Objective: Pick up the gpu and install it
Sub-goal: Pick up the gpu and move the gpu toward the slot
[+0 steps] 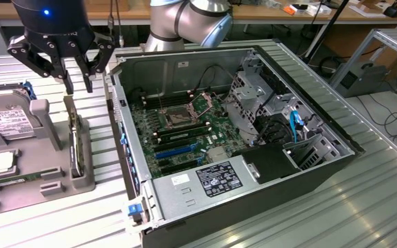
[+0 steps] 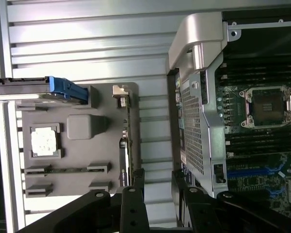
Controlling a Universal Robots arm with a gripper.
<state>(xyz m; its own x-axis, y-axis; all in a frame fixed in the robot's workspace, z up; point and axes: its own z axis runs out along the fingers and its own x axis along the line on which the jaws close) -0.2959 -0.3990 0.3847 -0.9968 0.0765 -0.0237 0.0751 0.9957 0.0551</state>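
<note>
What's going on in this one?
The arm's gripper hangs with its fingers open and holds nothing. It is over the edge of the grey tray and closest to the gpu, which stands on edge in a slot on the tray's side nearest the case. The case lies open beside the tray with its motherboard exposed. The gpu is not yet picked up or installed.
</note>
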